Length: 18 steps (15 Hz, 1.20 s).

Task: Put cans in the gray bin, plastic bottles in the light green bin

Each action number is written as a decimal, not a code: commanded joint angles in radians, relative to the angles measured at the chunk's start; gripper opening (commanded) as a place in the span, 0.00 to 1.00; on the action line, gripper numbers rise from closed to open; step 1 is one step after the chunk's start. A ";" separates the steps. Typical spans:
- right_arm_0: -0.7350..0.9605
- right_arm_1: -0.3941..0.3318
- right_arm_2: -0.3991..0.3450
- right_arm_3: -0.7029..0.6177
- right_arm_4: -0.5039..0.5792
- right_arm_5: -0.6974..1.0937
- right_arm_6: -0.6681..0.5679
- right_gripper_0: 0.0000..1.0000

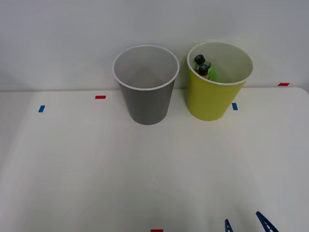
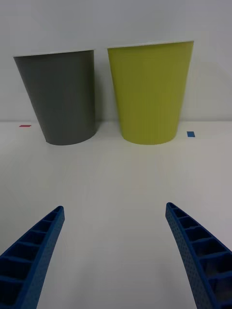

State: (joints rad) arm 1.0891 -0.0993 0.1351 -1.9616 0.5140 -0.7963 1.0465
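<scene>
Standing here, I am seeing the right gripper (image 1: 247, 224) waiting low at about five o'clock on the table (image 1: 96, 169), its blue ribbed fingers (image 2: 36, 251) spread wide and pinching nothing; from the wrist view the two fingers are splaying apart with bare white surface between them, so the arm is sitting pulled back at the near edge, wrist level and aiming straight ahead at the two bins, well apart from both; I would judge it is resting there because nothing is lying on the table for it to pick up; farther off, near twelve o'clock, the gray bin (image 1: 146, 92) is standing upright and looking hollow inside, no cans showing in it; just beside it, toward one o'clock, the light green bin (image 1: 212, 99) is also standing upright, and the plastic bottles (image 1: 205, 68) are leaning inside it against the wall, black caps poking up and a flash of bright green below them; that sorting is looking done to me; small red and blue tape marks (image 1: 100, 97) are dotting the table around the bins, probably marking positions.
</scene>
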 commanded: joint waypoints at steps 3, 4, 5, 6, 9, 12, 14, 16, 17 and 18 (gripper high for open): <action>-0.054 -0.005 -0.006 0.095 0.001 -0.060 -0.023 0.71; -0.060 -0.002 -0.011 0.110 0.001 -0.083 -0.017 0.71; -0.067 -0.002 -0.019 0.119 0.006 -0.106 -0.006 0.71; -0.072 0.003 -0.034 0.130 0.023 -0.132 0.009 0.71; -0.074 0.033 -0.074 0.191 0.029 -0.193 0.133 0.71; -0.081 0.043 -0.100 0.248 0.021 -0.271 0.116 0.71; -0.083 0.041 -0.106 0.251 0.021 -0.273 0.109 0.71; -0.083 0.039 -0.109 0.251 0.021 -0.273 0.104 0.71; -0.083 0.039 -0.109 0.251 0.021 -0.273 0.104 0.71; -0.083 0.039 -0.109 0.251 0.021 -0.273 0.104 0.71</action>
State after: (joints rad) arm 1.0063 -0.0595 0.0264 -1.7105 0.5361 -1.0694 1.1509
